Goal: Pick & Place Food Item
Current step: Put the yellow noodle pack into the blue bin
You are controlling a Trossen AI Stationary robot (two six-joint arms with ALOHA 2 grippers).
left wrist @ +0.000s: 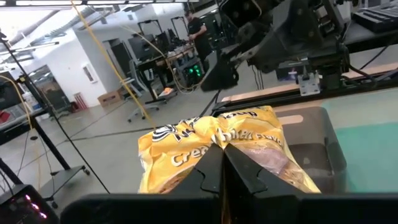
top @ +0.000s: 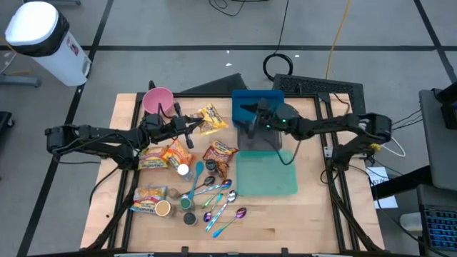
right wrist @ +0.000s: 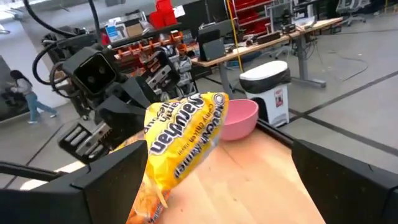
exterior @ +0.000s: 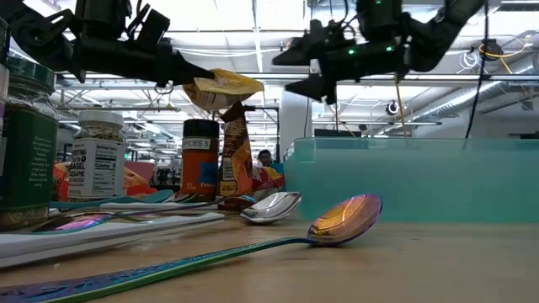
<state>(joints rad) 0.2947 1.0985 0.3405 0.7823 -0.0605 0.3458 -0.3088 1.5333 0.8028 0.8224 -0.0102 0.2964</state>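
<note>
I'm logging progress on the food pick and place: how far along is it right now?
Done: the left gripper has shut on the yellow ramen packet and lifted it off the table. In hand: it is held in the air facing the open right gripper. Left: the packet is not yet placed anywhere; the teal bin looks empty.

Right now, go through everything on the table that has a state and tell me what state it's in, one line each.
Yellow ramen packet: lifted off the table, pinched at one edge.
Left gripper: jaws shut on the yellow ramen packet.
Right gripper: jaws open, empty, facing the packet over the blue bin.
Blue bin: upright, partly hidden by the right arm.
Teal bin: upright on the table.
Pink bowl: upright.
</note>
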